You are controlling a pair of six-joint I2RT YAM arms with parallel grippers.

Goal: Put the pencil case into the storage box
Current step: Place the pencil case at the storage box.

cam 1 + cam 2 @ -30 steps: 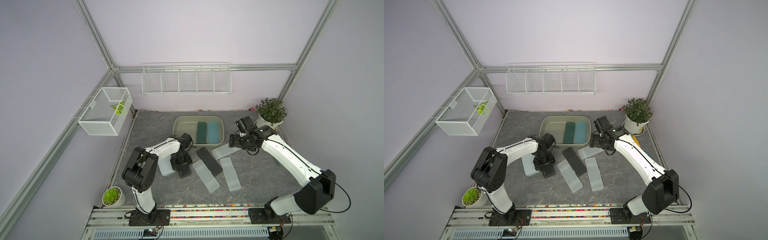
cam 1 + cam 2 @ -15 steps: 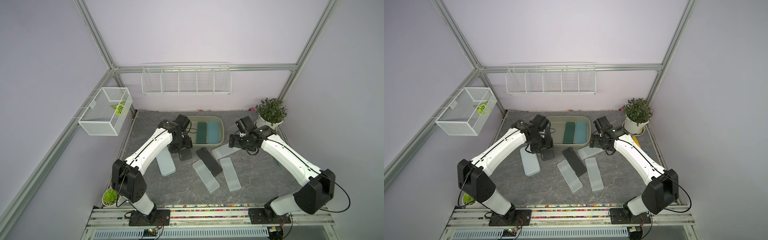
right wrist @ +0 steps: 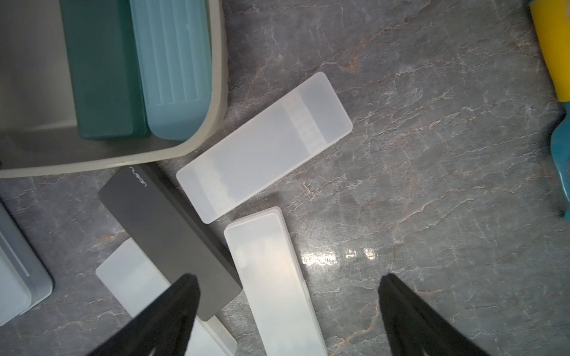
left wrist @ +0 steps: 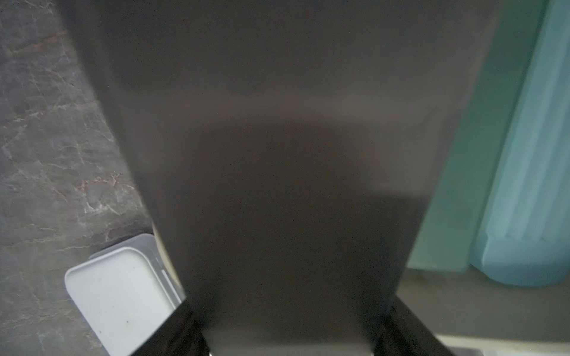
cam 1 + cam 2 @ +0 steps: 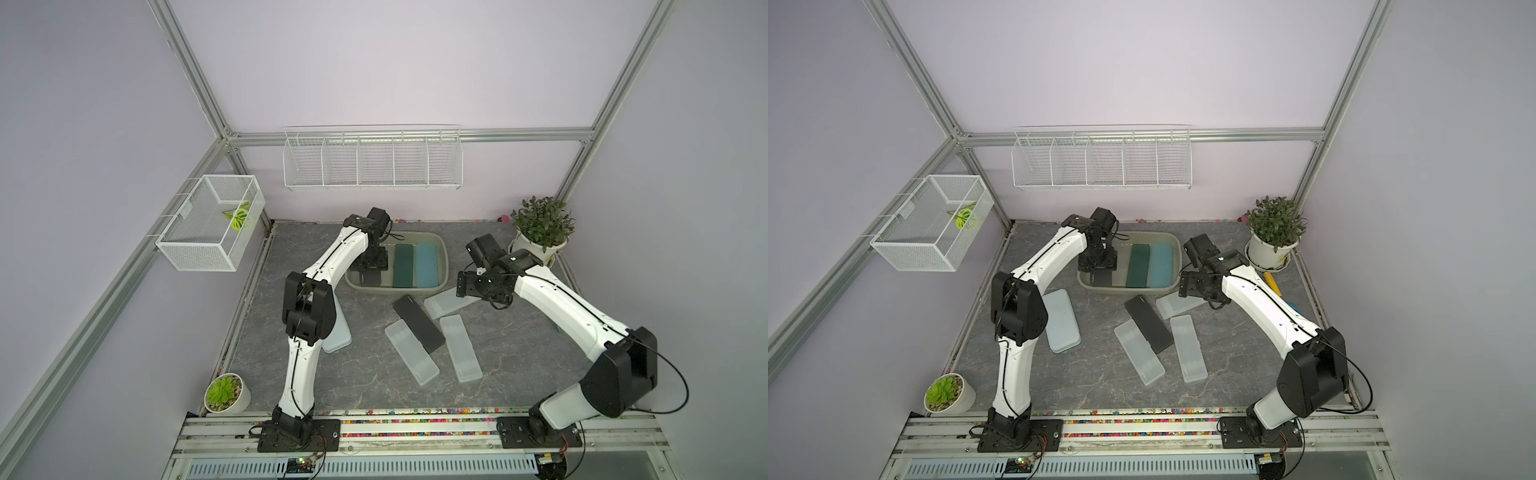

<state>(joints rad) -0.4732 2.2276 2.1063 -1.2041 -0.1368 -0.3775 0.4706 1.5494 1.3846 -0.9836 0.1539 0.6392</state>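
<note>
Left hand (image 5: 370, 270) pinching the dark pencil case (image 5: 369, 280) over the left end of the storage box (image 5: 448, 266), mid-frame, next to a green case (image 5: 403, 266) and a blue case (image 5: 427, 266) lying inside. Right hand (image 3: 290, 308) spread wide above a clear case (image 3: 268, 271) on the counter (image 3: 431, 154).

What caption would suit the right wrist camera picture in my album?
Open right gripper hovers over a black pencil case among frosted ones, beside the storage box holding two cases.

White arms (image 5: 332, 266), black joints (image 5: 307, 309)
</note>
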